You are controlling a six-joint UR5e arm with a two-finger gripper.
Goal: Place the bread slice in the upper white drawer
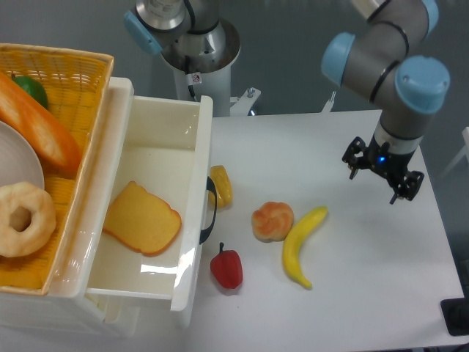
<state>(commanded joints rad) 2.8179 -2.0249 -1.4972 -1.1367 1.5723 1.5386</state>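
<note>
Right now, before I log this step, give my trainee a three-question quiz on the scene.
1. True or false: the bread slice lies inside the drawer.
2. What lies nearest the drawer's handle? A) banana B) yellow chunk C) bun
3. What, if anything, does the gripper hold?

Key
1. True: it rests flat on the drawer floor.
2. B
3. Nothing: it hangs open and empty over the table's right side.

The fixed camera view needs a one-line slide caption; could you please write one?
Bread slice lies in the upper white drawer; empty gripper hangs over the table's right side.
</note>
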